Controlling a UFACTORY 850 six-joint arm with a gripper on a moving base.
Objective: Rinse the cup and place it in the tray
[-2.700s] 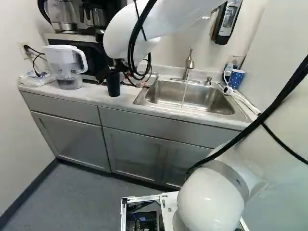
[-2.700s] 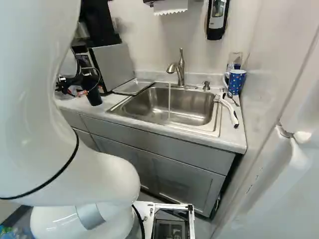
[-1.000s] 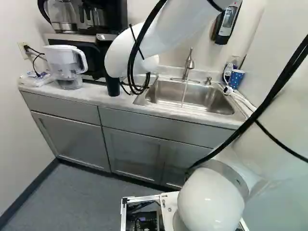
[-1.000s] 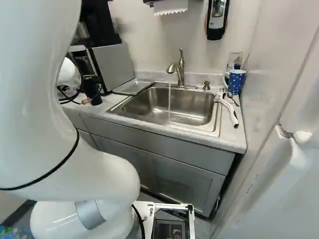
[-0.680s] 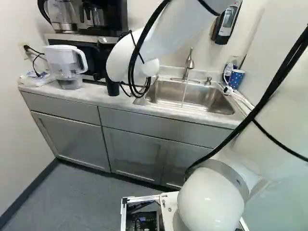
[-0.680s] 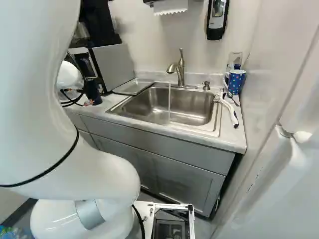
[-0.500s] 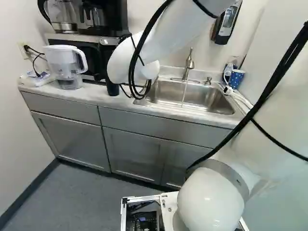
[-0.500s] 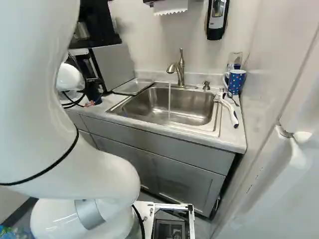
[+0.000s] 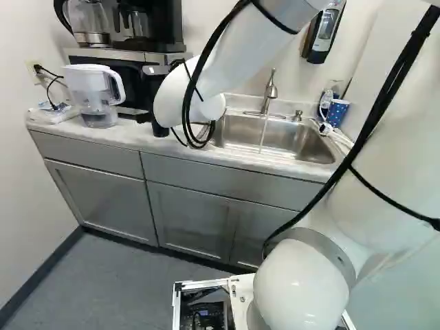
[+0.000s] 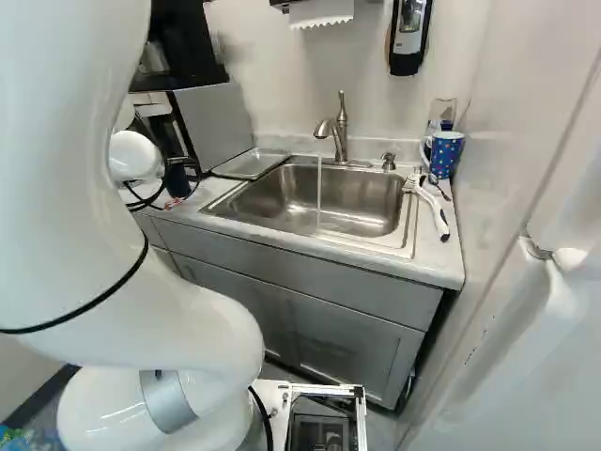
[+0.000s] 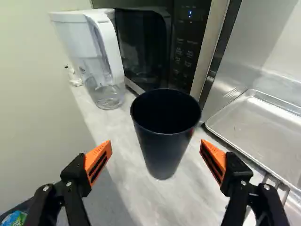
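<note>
the counter (image 11: 188, 197) is held beneath the gripper (image 10: 173, 201), whose fingers are spread wide. off beside it, the sink (image 10: 362, 207) is being fed by running water (image 10: 318, 193). the microwave (image 11: 141, 47) is set ahead, with the pitcher (image 11: 75, 40) placed alongside. the tray (image 11: 263, 132) is laid ahead, off one finger. the dark cup (image 11: 164, 148) is stood upright on the counter, just ahead between the fingers, ungripped.

OK so I count one dark cup (image 11: 162, 148), one dotted mug (image 10: 448, 152), one tray (image 10: 252, 164), one sink (image 10: 399, 246), one faucet (image 10: 340, 132), one pitcher (image 11: 101, 61), one microwave (image 11: 186, 52), one wall dispenser (image 10: 408, 42), one brush (image 10: 430, 202).
</note>
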